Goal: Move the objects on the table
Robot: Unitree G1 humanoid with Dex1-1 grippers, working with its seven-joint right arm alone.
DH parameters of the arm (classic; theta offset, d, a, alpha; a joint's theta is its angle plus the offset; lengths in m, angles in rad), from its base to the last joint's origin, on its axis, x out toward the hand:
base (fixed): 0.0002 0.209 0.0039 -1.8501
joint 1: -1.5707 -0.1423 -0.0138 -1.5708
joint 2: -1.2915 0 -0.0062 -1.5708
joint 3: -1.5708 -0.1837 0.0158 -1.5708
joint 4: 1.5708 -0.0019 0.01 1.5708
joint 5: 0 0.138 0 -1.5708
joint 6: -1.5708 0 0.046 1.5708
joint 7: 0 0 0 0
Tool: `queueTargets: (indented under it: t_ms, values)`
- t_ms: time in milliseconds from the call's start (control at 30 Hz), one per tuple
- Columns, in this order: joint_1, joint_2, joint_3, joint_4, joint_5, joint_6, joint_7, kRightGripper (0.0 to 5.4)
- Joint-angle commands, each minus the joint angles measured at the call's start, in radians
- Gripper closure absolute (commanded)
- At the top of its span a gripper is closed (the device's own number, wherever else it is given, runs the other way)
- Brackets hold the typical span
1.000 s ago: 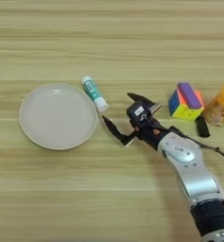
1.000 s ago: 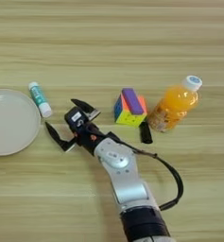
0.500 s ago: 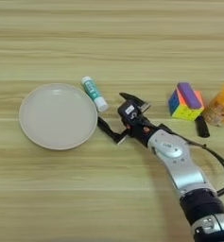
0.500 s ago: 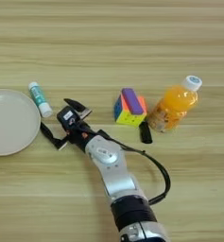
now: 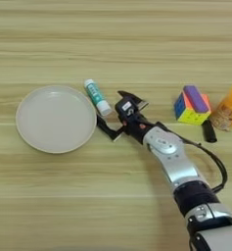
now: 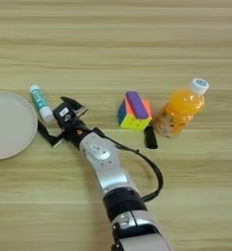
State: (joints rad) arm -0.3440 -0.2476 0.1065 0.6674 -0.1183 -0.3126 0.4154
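An off-white round plate point(image 5: 56, 119) lies at the left of the wooden table point(image 5: 112, 39). Just right of its rim lies a small white glue stick point(image 5: 96, 95) with a teal label, slanted, its thicker end nearest the arm. My right gripper point(image 5: 109, 108) reaches in from the lower right on a silver forearm point(image 5: 169, 159). It is open, one black finger above and right of the stick's near end, the other below it by the plate's edge. That end sits at the mouth of the fingers. I cannot tell if anything touches it.
Right of the gripper stand a multicoloured puzzle cube point(image 6: 133, 112) and an orange juice bottle point(image 6: 181, 109) lying tilted, with a small black object point(image 6: 150, 138) between and in front of them. A black cable point(image 6: 155, 172) loops off the forearm.
The gripper has slid left across the table, from beside the cube to the glue stick's near end. Its fingers stayed open. The plate has shifted slightly left; stick, cube and bottle have not moved.
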Motion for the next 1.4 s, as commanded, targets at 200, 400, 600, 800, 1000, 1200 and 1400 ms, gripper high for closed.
queueTargets:
  t_ms: [200,400,600,800,1000,1200,1400]
  values:
    - [-0.077,0.022,0.014,0.15,-0.022,-0.008,-0.051,0.02]
    - [-0.108,0.035,0.001,0.242,-0.001,0.009,-0.05,0.39]
    - [-0.129,0.047,-0.025,0.316,0.058,0.072,0.008,0.99]
    - [-0.139,0.049,-0.032,0.339,0.086,0.099,0.038,1.69]
    - [-0.144,0.047,-0.037,0.348,0.093,0.101,0.03,2.35]
    - [-0.141,0.03,-0.047,0.315,0.085,0.08,-0.023,3.03]
    - [-0.122,0.01,-0.075,0.258,0.104,0.088,-0.049,3.67]
